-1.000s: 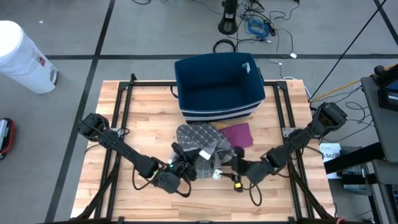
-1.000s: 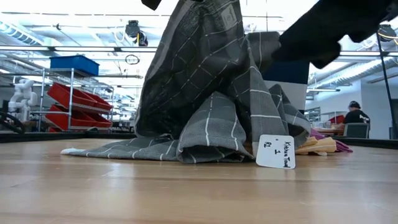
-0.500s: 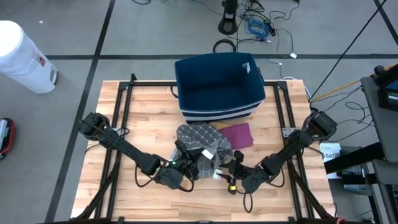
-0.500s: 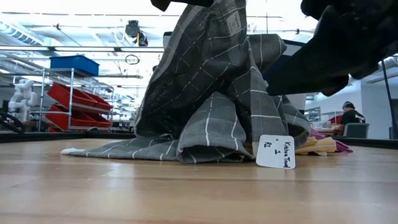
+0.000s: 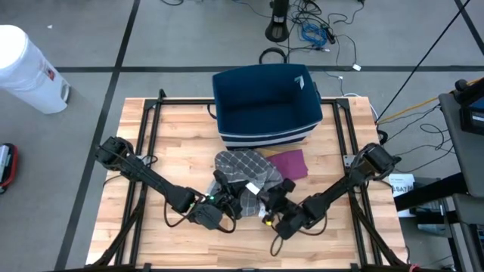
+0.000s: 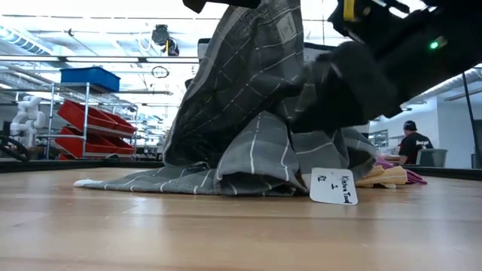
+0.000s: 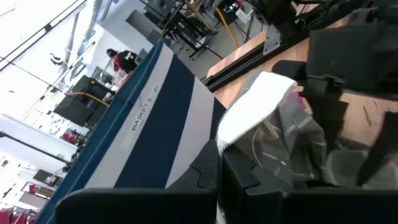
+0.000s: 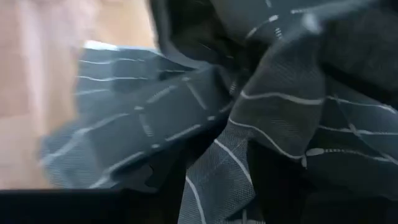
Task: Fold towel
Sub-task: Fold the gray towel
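Note:
A grey checked towel lies crumpled in the middle of the table. One part of it is drawn up into a peak, and its lower folds rest on the wood. My left gripper is at the towel's near left side, shut on the towel at the top of that peak. My right gripper is low at the towel's near right side, right up against the raised cloth. Whether it touches the cloth I cannot tell. A white tag stands against the towel's foot. My left gripper pinches the towel's pale hemmed edge between its two fingers. It comes in almost level from the table's near left. The towel hangs from the hold in a tall peak, with its lower folds spread on the table.
A dark blue basket stands just beyond the towel at the far middle. A purple cloth lies to the towel's right, with a yellow cloth beside it. Black frame rails run along both table sides.
My right gripper has come down and moved toward the table's left, tipping its front downward, until it is close against the raised towel. My left gripper has kept the towel's peak up in the same place.

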